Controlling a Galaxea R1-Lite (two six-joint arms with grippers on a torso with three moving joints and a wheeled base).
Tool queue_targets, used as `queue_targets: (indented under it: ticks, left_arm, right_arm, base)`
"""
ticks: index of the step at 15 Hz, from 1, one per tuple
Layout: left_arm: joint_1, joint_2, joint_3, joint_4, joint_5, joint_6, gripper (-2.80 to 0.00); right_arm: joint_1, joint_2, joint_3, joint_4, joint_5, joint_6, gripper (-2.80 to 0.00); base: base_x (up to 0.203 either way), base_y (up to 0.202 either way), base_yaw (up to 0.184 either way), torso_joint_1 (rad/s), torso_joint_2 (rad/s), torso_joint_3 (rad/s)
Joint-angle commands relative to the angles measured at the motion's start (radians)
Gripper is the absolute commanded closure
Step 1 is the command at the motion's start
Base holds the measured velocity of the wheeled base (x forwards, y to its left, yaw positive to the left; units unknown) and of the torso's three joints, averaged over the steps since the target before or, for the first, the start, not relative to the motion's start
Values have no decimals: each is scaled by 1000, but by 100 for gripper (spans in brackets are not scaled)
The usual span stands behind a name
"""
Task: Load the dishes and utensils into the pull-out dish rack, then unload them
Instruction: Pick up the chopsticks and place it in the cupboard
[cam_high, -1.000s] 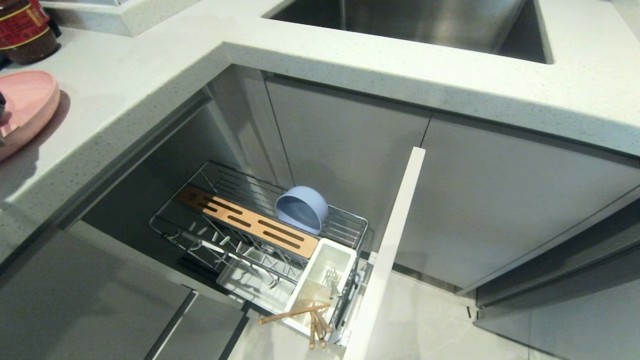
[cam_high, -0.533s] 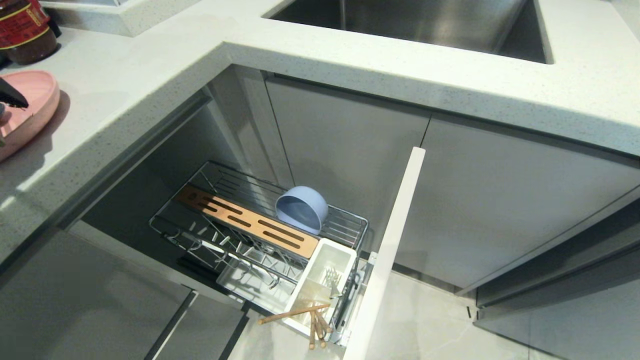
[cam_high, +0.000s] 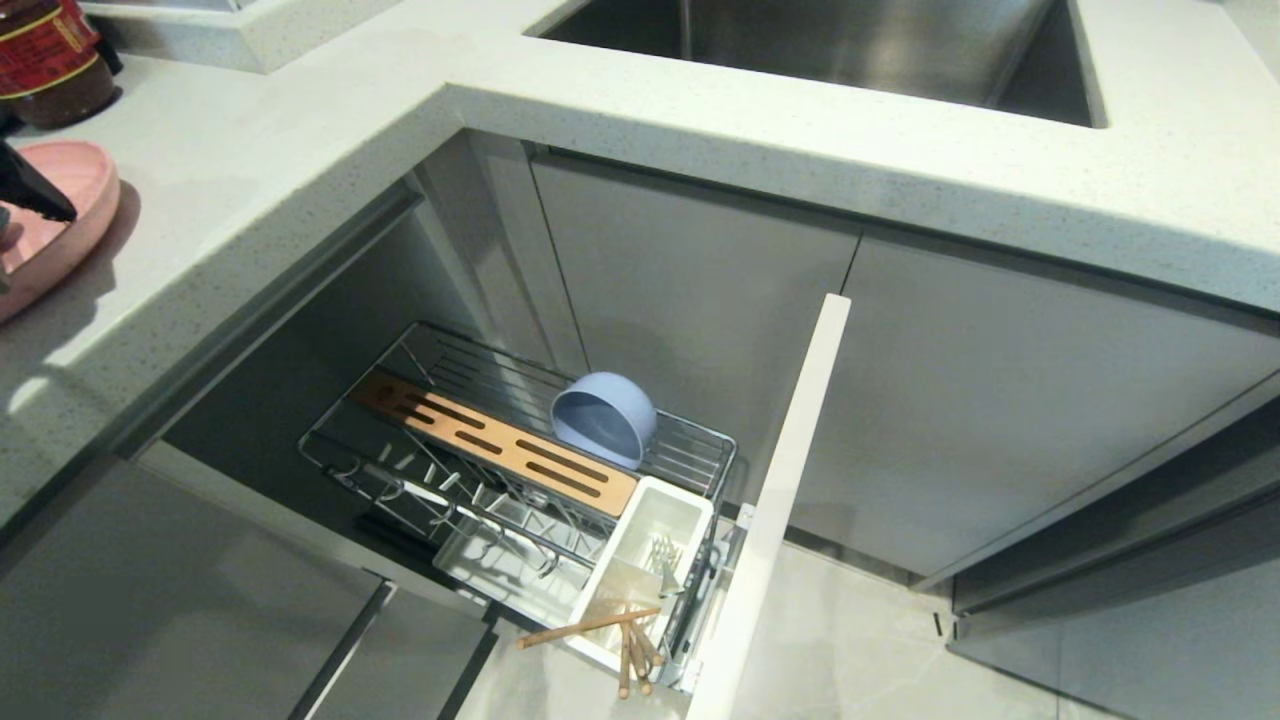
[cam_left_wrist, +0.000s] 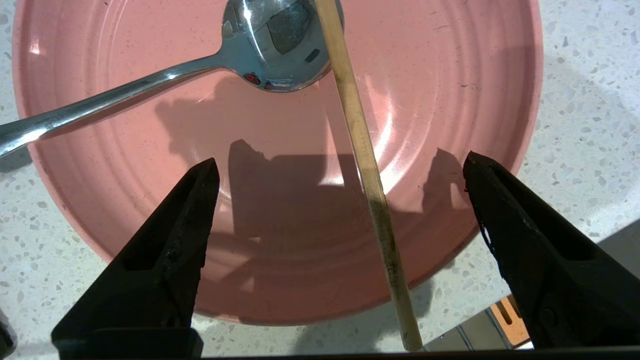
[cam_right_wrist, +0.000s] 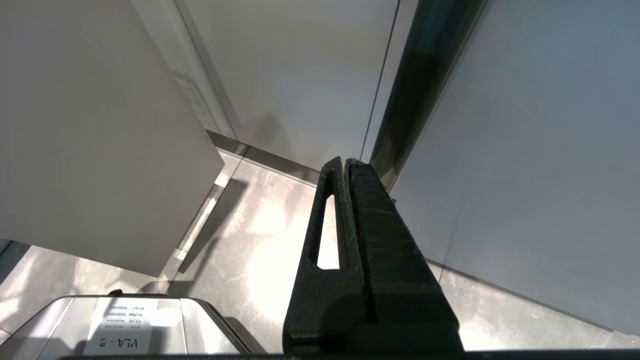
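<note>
Salmon-pink plate on speckled bench, far left edge of head frame. Silver spoon lies in plate, bowl end at upper middle of left wrist frame, handle out over rim. One chopstick lies across plate, over spoon bowl, end past plate rim.

Left end effector above plate, fingers wide apart, gripping nothing.

Pull-out dish rack lower centre of head frame, drawn out. Pale blue bowl tilted on wire beside wood strip. More chopsticks in white cutlery cup.

Right end effector fingers together, empty, by cabinet fronts above floor.
</note>
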Motion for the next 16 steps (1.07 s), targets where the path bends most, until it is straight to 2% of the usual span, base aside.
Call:
queue_targets:
  ticks: [1, 9, 10, 16]
  left_arm:
    - [2, 10, 0, 6, 2, -3, -280]
    - [2, 17, 0, 5, 2, -3, -280]
    - [2, 17, 0, 4, 2, -3, 0]
    - [4, 14, -1, 4, 2, -3, 0]
  right_arm:
    - [0, 0, 0, 0, 0, 0, 0]
    - [-1, 0, 0, 0, 0, 0, 0]
    - [0, 0, 0, 0, 0, 0, 0]
    - [0, 0, 0, 0, 0, 0, 0]
  base:
    - [0, 0, 0, 0, 0, 0]
    - [0, 0, 0, 0, 0, 0]
    - [0, 0, 0, 0, 0, 0]
    - [0, 0, 0, 0, 0, 0]
